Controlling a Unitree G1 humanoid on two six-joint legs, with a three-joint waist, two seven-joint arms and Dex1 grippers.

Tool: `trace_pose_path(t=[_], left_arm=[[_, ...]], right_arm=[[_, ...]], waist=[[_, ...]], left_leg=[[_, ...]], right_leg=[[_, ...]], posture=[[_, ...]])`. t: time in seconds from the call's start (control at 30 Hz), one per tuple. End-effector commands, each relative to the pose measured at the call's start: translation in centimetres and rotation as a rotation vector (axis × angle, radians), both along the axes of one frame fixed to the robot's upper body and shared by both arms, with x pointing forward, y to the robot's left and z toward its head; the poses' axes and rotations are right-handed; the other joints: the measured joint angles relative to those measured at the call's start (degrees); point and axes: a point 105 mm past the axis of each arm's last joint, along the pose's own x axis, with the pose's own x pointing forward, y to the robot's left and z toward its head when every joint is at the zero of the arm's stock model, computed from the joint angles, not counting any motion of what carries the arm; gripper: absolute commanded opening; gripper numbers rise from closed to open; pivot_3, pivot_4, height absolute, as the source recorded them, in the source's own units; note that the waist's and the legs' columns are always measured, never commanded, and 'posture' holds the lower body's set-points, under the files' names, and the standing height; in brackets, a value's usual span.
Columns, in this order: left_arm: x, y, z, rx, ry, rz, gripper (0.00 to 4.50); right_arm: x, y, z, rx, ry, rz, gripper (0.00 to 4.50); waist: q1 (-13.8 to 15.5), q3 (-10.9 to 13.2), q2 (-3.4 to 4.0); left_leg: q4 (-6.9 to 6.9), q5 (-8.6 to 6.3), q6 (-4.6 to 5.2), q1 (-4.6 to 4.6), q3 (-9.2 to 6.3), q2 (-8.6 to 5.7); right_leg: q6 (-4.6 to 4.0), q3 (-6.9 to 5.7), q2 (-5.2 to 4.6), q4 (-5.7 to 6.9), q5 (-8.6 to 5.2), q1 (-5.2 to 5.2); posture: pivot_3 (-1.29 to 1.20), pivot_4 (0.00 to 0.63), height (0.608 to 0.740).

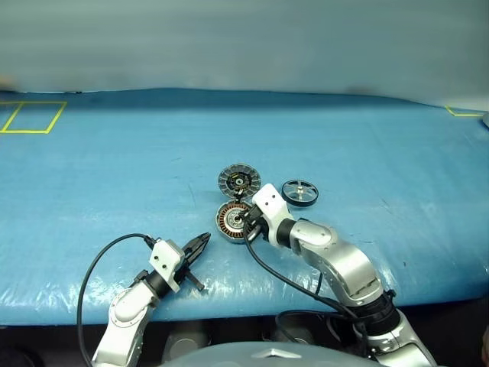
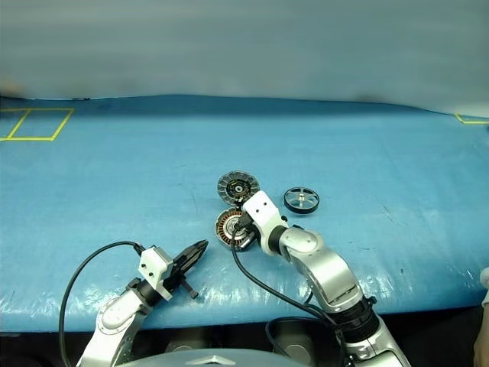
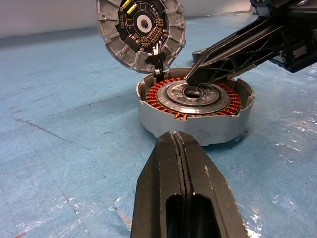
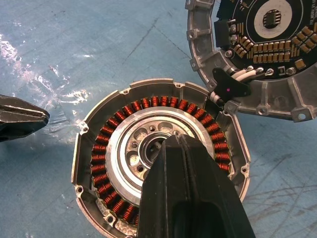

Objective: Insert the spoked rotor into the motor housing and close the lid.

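Right wrist view: right gripper, fingers pressed together, tip over motor housing centre. Lid stood open behind; spoked rotor was out of view. Left gripper closed, empty, nearby.

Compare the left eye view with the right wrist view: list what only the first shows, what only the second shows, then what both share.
Only the left eye view: the spoked rotor lying on the blue table apart from the housing, plus yellow tape marks.
Only the right wrist view: white wires joining lid and housing.
Both: the open motor housing with copper windings, the lid face up beside it, the shut right gripper over its centre, and the shut left gripper.
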Motion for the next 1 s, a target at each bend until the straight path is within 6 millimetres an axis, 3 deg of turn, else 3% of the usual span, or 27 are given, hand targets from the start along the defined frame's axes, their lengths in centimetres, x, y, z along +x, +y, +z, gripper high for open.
trace_pose_path(t=[0.03,0.27,0.53,1.0], left_arm=[[0.2,0.1,0.7,-0.007,-0.026,0.001,0.00],[0.2,0.1,0.7,-0.007,-0.026,-0.004,0.00],[0.2,0.1,0.6,-0.006,-0.027,-0.004,0.00],[0.3,0.1,0.7,-0.003,-0.031,-0.006,0.00]], right_arm=[[-0.4,0.4,0.5,0.018,-0.004,0.015,0.02],[-0.8,1.2,1.5,0.045,-0.020,0.041,0.02],[-0.9,1.9,1.1,0.051,-0.009,0.049,0.02],[0.0,0.4,0.5,0.015,-0.012,-0.010,0.02]], waist=[[0.0,0.0,0.00],[0.0,0.0,0.01],[0.0,0.0,0.01],[0.0,0.0,0.01]], left_leg=[[0.00,0.00,0.00,0.00,0.00,0.00],[-0.01,0.00,0.00,-0.04,0.00,0.00],[0.00,0.00,0.00,-0.04,0.00,0.00],[0.00,0.00,0.00,-0.02,0.00,0.00]], right_leg=[[0.00,0.00,0.00,0.00,0.00,0.00],[0.00,0.00,0.00,0.00,0.00,-0.02],[0.00,0.00,0.00,0.00,0.00,-0.02],[0.00,-0.01,0.00,0.00,0.00,-0.01]], posture=[[0.00,0.150,0.740],[0.00,0.150,0.740],[0.00,0.150,0.740],[0.00,0.150,0.740]])
